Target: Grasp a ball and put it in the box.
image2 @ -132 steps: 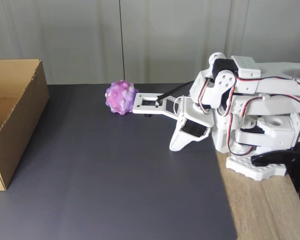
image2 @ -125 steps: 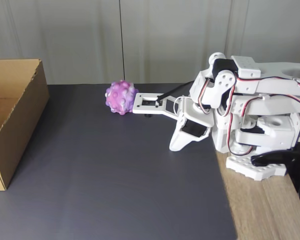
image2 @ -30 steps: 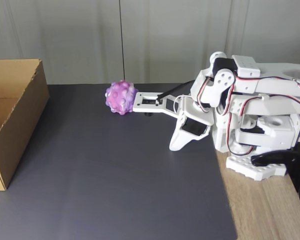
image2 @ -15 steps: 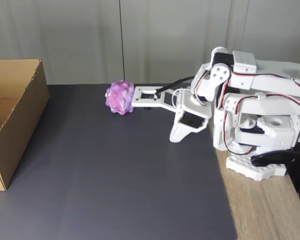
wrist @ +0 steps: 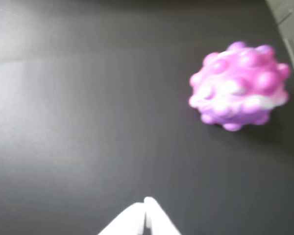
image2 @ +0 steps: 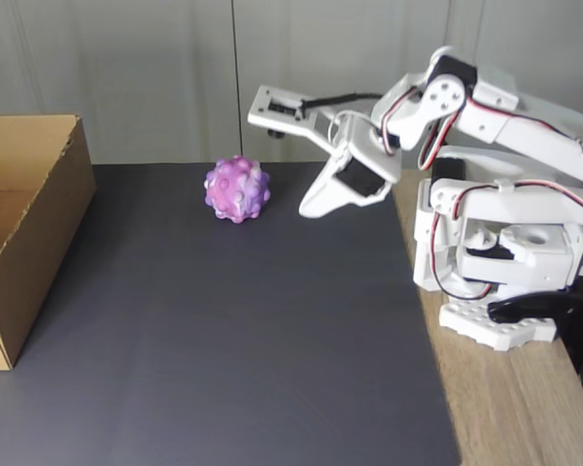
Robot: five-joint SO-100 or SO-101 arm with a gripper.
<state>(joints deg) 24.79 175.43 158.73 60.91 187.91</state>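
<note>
Ball point(image2: 236, 189) resting on dark tabletop point(image2: 223, 330), below and left of raised end effector point(image2: 262, 107) in fixed view; fingertips point(wrist: 146, 215) pressed together, gripping nothing.

Bare dark mat point(image2: 223, 340) lies open between the ball point(image2: 236, 189) and the box point(image2: 24, 233), whose near wall alone bars the way.

No readable text, label or number shows on anything
</note>
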